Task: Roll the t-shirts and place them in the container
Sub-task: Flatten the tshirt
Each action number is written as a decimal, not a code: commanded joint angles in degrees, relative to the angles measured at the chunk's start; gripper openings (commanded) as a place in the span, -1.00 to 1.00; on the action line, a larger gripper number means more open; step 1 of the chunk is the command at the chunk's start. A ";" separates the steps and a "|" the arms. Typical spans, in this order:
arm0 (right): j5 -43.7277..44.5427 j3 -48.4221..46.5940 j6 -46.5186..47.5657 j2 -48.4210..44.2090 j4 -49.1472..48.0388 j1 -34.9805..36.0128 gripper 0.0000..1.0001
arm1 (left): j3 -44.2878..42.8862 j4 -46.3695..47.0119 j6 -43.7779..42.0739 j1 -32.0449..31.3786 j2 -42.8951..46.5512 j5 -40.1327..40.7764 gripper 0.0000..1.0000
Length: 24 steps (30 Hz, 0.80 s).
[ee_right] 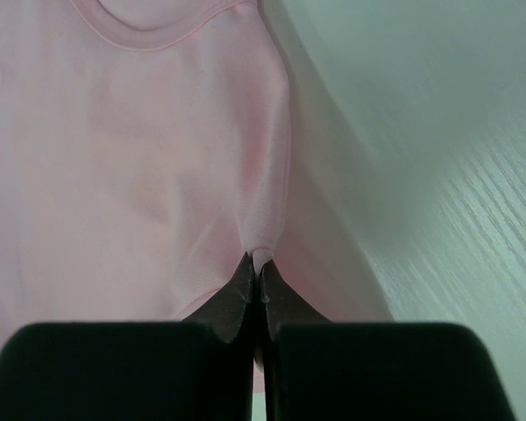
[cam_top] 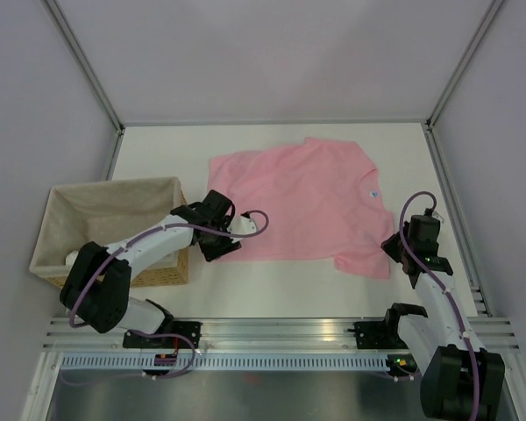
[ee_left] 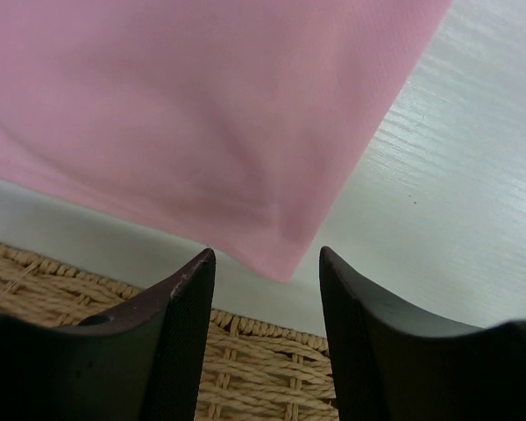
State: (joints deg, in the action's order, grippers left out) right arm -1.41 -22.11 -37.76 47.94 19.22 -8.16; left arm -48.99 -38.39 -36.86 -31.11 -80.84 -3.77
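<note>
One pinch only: my right end effector (ee_right: 261, 267) is clamped tight on a thin pleat of the pink t-shirt (cam_top: 298, 202), which lies flat in the middle of the table (cam_top: 289, 289). Left end effector (ee_left: 267, 254) stands part open and holds nothing, with the hem corner just ahead of it. I'd worry the pleat slips, or a one-sided pull skews the shirt. The wicker basket (cam_top: 114, 186) crowds my left arm (cam_top: 149, 241).
</note>
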 commanded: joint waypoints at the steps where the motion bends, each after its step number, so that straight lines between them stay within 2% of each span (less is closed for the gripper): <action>1: -0.26 -0.30 0.49 -0.75 0.38 -0.36 -0.99 | 3.19 4.89 -5.32 -0.79 -3.27 5.42 0.14; 3: -0.26 -0.74 0.67 -0.75 0.81 -0.36 -0.99 | 3.90 6.57 -6.11 -0.79 -4.85 7.55 0.14; 8: -0.09 -1.80 1.63 -1.80 1.87 -0.27 -0.99 | 7.15 8.33 -6.56 -0.79 -6.88 6.06 0.08; 9: 0.09 -2.06 1.81 -2.06 2.22 -0.27 -1.00 | 7.59 8.68 -6.47 -0.79 -7.05 5.45 -0.03; 10: 0.18 -2.76 2.25 -2.50 2.57 -0.27 -0.99 | 7.77 8.95 -5.69 -0.79 -7.23 4.66 -0.45; 12: 0.09 -4.08 2.60 -3.72 4.59 -0.27 -0.99 | 7.68 9.21 -3.67 -0.79 -7.06 4.56 -0.95; 15: -1.05 -8.29 2.95 -7.49 8.54 -0.27 -0.99 | 6.63 8.86 -0.95 -0.70 -2.85 5.09 -0.95; 20: -0.79 -23.39 3.92 -15.41 16.09 -0.27 -0.99 | -0.82 5.44 2.58 -0.70 16.36 11.41 -0.95; 23: 0.96 -36.30 5.41 -16.22 19.09 -0.27 -0.99 | -14.42 -2.97 4.94 -0.53 19.23 16.50 -0.95; 24: 1.06 -39.65 5.94 -15.87 19.62 -0.27 -0.99 | -22.82 -5.27 5.31 -0.44 19.23 17.47 -0.95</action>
State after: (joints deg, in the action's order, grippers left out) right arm -2.33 -51.11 -34.13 33.28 35.81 -8.16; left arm -55.29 -38.37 -36.12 -31.94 -65.21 7.18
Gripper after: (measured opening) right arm 0.010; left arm 0.033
